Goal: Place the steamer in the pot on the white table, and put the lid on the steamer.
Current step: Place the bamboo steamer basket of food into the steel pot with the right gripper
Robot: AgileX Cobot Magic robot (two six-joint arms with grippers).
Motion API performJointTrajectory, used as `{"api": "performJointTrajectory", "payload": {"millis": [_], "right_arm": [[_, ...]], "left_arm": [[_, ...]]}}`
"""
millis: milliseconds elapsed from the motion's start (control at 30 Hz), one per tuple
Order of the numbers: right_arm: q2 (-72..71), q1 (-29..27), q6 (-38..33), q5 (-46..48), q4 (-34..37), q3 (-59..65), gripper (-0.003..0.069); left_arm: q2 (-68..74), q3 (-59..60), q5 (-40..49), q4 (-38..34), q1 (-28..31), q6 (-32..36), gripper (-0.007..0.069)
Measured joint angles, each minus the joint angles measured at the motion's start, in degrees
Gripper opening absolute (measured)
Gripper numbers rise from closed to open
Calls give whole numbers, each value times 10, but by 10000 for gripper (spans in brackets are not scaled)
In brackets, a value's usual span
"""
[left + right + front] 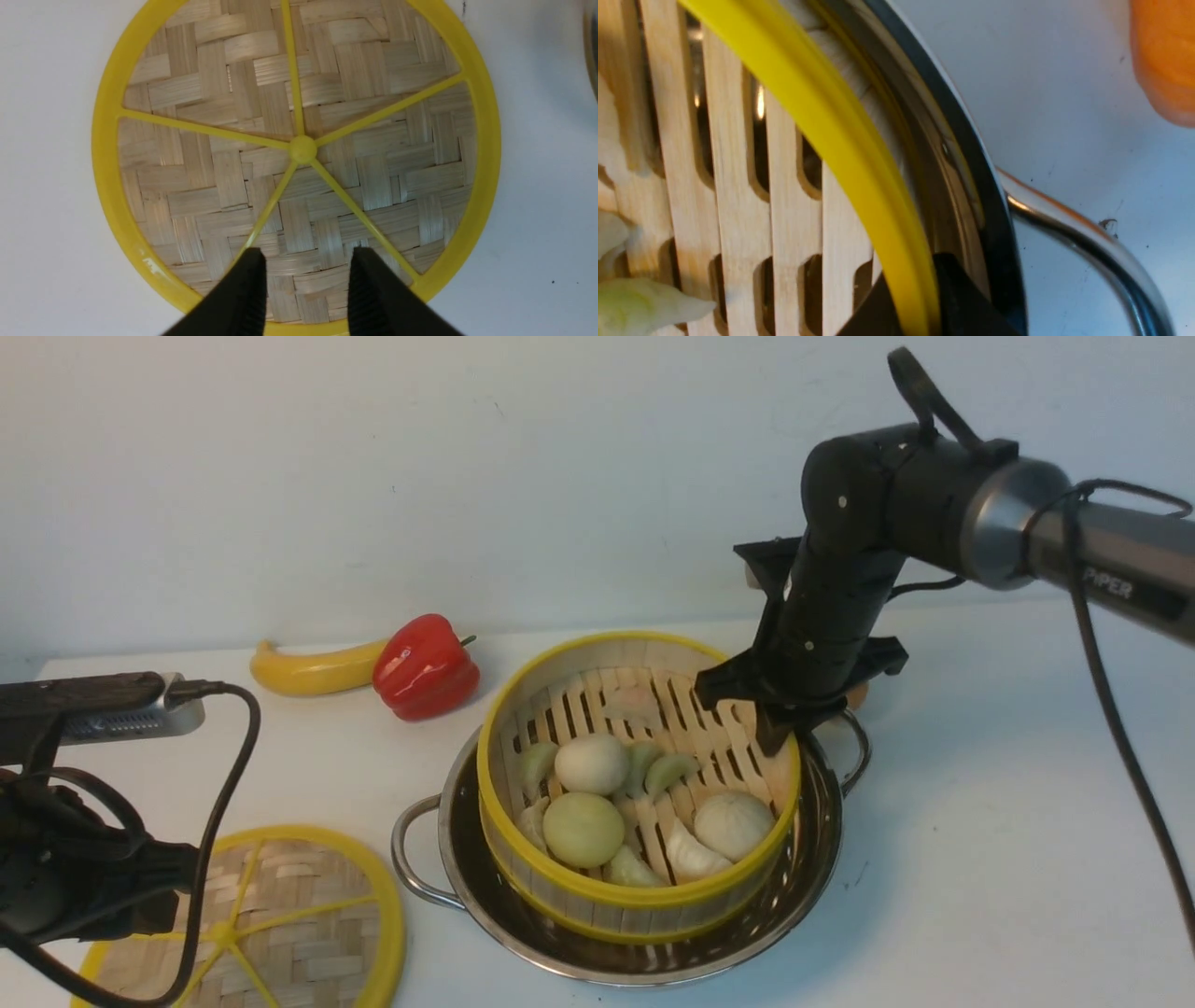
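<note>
At the bench's (980, 859) near left corner the lid (280, 915) lies flat with its yellow spokes and hub up, probably so there is something raised to take hold of. The left jaws hang over its near part, parted, with only the weave (303, 275) showing in the gap; they hold nothing. Their tips hang clear of the weave. The hub lies ahead of them, not between them.

Along the far edge, left of the middle, a banana (313, 670) and a red pepper (425, 667) lie touching, clear of the work.

In the middle, toward the near edge, the steamer (644, 896) is going down inside the pot (523, 933), buns and dumplings on its slats. The right jaws are closed on its yellow rim (840, 154) on the far right side, one jaw inside the basket and the other in the narrow gap between its wall and the pot. That thin wall looks like the only handy grip. I judge the steamer still being lowered and not yet released; the lid comes next.
</note>
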Motion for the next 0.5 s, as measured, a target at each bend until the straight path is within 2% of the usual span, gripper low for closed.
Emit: {"api": "performJointTrajectory", "payload": {"millis": [500], "right_arm": [[22, 0, -2, 0, 8, 0, 52]], "left_arm": [[0, 0, -1, 0, 0, 0, 241]]}}
